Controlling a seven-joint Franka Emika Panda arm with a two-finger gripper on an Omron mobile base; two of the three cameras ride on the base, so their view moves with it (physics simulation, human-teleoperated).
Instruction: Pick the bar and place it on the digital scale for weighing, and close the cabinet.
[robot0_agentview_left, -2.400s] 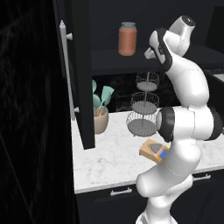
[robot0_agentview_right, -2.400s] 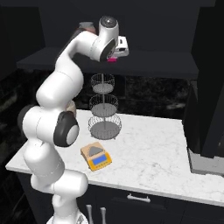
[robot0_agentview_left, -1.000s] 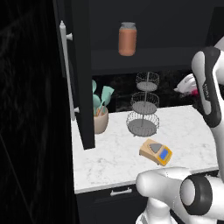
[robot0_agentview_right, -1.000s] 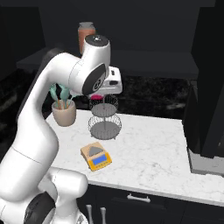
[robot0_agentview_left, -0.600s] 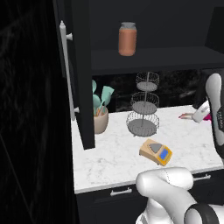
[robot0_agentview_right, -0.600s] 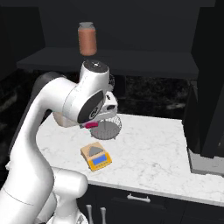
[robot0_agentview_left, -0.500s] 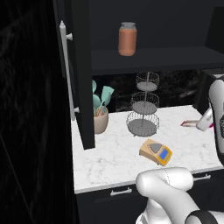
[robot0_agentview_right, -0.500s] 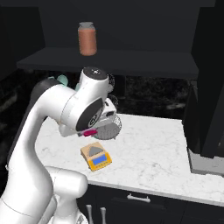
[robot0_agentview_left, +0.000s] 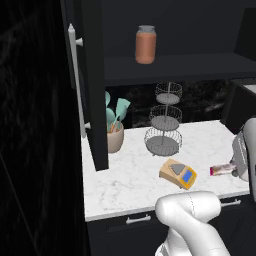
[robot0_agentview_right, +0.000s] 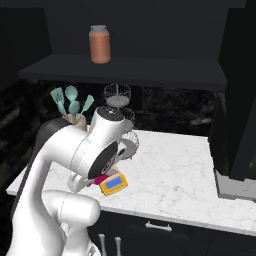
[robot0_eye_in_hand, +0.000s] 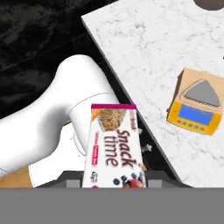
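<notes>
While clamped on bar (robot0_eye_in_hand: 114, 146), claw (robot0_agentview_left: 235, 167) has dropped lower, nearer digital scale (robot0_agentview_left: 178, 173)

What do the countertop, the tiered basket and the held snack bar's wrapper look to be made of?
The white countertop looks like polished marble, going by its grey veining. The three-tier basket looks like thin metal wire: an open see-through mesh. The pink-and-white snack bar seems wrapped in glossy printed film or foil, with lettering and pictures on it; which of the two is unclear.
</notes>
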